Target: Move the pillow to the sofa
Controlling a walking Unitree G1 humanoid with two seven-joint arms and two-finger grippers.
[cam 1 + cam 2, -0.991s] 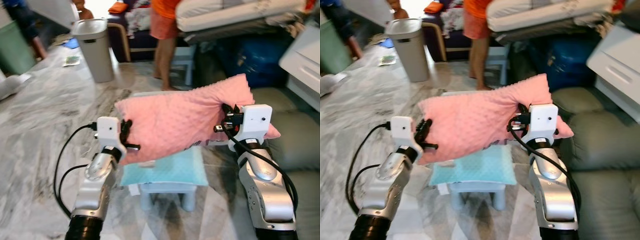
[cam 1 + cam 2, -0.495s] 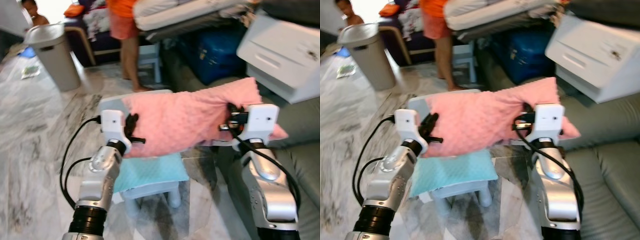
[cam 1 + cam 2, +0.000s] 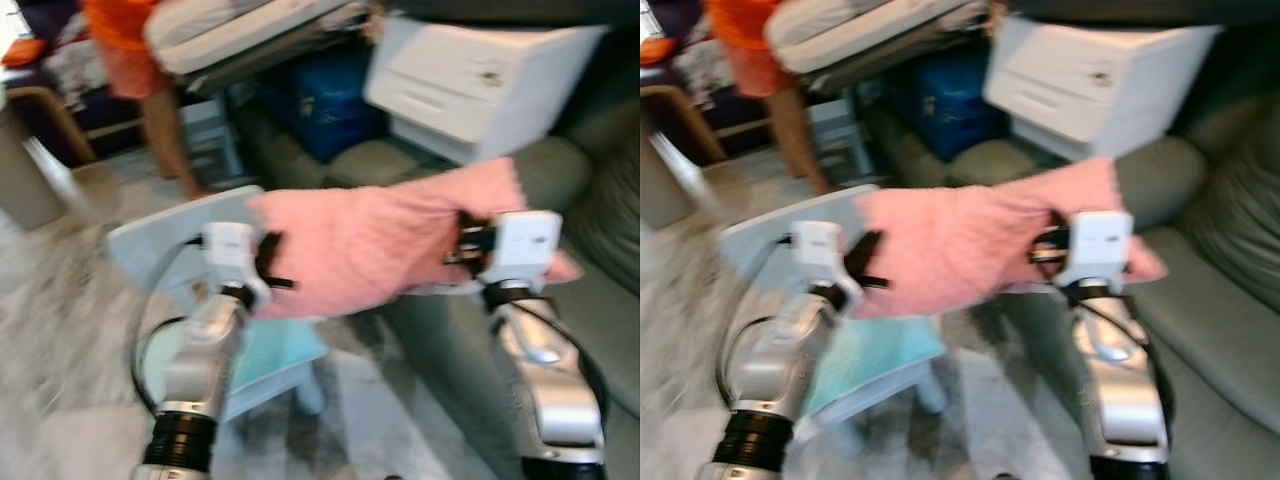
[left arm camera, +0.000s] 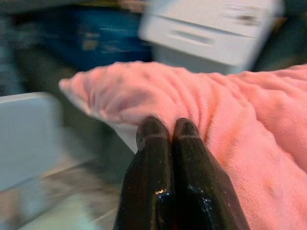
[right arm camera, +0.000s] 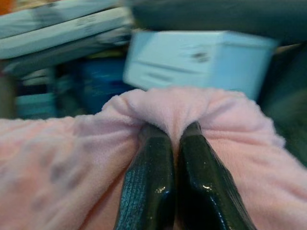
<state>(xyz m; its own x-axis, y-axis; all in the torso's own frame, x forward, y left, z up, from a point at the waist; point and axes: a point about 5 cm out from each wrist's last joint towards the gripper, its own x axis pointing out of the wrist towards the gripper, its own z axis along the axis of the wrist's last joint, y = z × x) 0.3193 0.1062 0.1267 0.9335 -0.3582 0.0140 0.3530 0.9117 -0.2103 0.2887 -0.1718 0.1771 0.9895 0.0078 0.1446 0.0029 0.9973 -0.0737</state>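
One pink pillow (image 3: pixel 390 240) held aloft by two grippers.
Left gripper (image 4: pixel 167 132) and right gripper (image 5: pixel 170 134) each pinch its fabric, fingers pressed together, near one grey sofa (image 3: pixel 600 300).

silver arms, black fingers (image 4: pixel 165 143), black cables.

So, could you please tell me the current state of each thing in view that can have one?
Pink fleece pillow: held in the air, stretched between both grippers.
Left gripper: shut on the pillow's edge.
Right gripper: shut on the pillow's other end.
White plastic drawer unit: drawers closed.
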